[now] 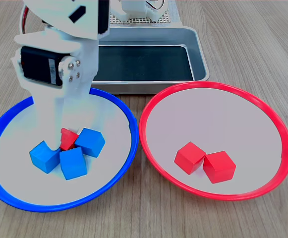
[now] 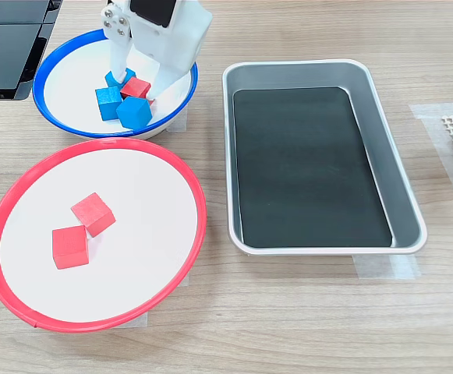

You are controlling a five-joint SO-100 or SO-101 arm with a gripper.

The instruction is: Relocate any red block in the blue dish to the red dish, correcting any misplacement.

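Claw (image 2: 139, 80) is down inside the blue dish (image 1: 15, 196), fingers straddling the red block (image 1: 68, 138). One white finger (image 2: 118, 58) sits on the block's left side in the second exterior view, the other on its right side. Jaws look parted around the block; can't tell if they're actually pressing on it.

Red block sits tilted in the middle of the cluster, hemmed in by three blue cubes (image 1: 74, 163), touching or just beside them in both exterior views.

Red dish (image 1: 262, 109) sits just beside the blue dish on the wood bench (image 1: 262, 44), rims nearly touching. It holds two other red cubes (image 1: 219, 166), side by side and touching.

Metal tray (image 2: 401, 156) with a dark liner sits beyond the dishes in the first exterior view, on the second exterior view's right.
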